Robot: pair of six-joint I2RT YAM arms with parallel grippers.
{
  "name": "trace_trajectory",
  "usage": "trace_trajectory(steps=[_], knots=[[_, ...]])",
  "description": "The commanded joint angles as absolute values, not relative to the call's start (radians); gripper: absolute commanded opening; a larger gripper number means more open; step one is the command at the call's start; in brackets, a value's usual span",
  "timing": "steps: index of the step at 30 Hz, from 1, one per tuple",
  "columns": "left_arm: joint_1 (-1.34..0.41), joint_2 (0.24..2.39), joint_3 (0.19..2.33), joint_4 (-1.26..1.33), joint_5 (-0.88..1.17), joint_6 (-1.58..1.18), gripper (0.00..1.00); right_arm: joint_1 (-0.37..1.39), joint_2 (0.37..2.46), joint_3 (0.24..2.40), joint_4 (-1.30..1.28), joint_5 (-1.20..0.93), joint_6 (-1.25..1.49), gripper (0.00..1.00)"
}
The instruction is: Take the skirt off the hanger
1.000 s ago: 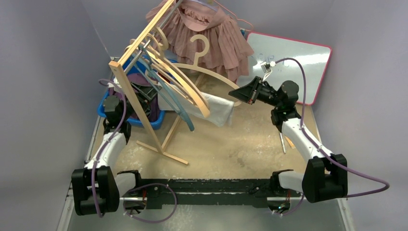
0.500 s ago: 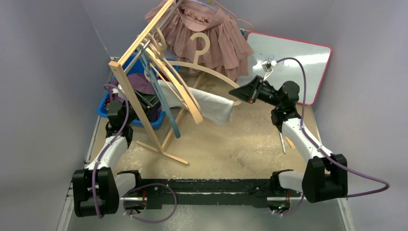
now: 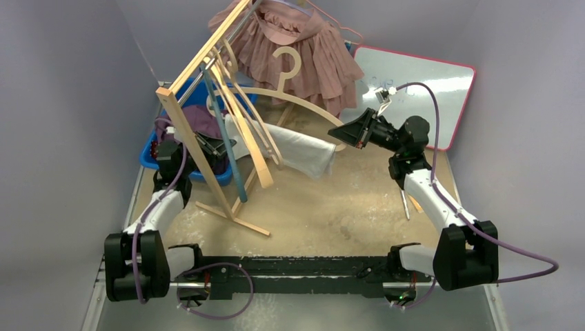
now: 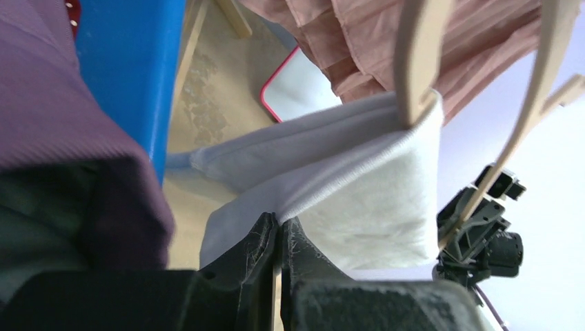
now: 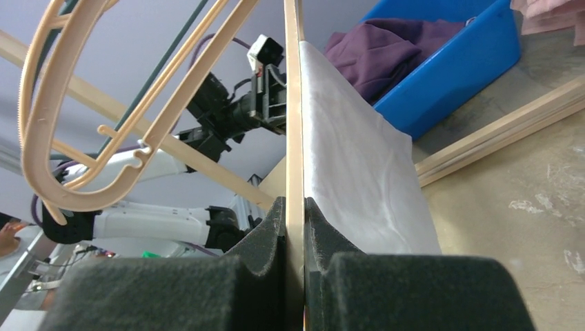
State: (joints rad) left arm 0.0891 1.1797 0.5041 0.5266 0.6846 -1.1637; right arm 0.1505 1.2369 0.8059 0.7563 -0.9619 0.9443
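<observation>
Since the earlier frame the left gripper (image 4: 279,227) has pinched shut on the white skirt's (image 3: 298,147) edge, and the spare hangers (image 3: 256,145) on the rack (image 3: 178,123) have swung down-left in the top view. The skirt sits mid-frame on the hanger (image 3: 298,97), whose tip the right gripper (image 5: 295,207) clamps; the left should pull steadily along that arm, away from the right, which must hold firm. How much cloth is caught, and how the skirt is fastened, is hidden behind the rack.
</observation>
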Motion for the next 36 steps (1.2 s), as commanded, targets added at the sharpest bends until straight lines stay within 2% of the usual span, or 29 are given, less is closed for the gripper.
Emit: trace_trajectory(steps=[1,5,8,15,19,30,36], knots=[[0.084,1.057,0.566,0.406,0.714,-1.13,0.0,0.148,1.219,0.874,0.726,-0.9,0.824,0.0],[0.084,0.919,0.664,0.038,0.586,-0.966,0.0,0.149,1.202,0.912,0.521,-0.731,0.629,0.0],[0.087,0.877,0.727,-0.133,0.497,-0.888,0.0,0.149,1.184,0.895,0.454,-0.615,0.563,0.0],[0.121,0.853,0.854,-0.336,0.339,-0.793,0.0,0.149,1.137,0.846,0.357,-0.392,0.436,0.0],[0.144,0.831,0.952,-0.453,0.178,-0.752,0.0,0.149,1.112,0.828,0.31,-0.302,0.386,0.0],[0.149,0.781,1.252,-0.761,-0.269,-0.635,0.0,0.149,1.051,0.804,0.24,-0.273,0.294,0.0],[0.147,0.779,1.328,-0.783,-0.367,-0.594,0.0,0.149,1.052,0.814,0.235,-0.312,0.293,0.0]])
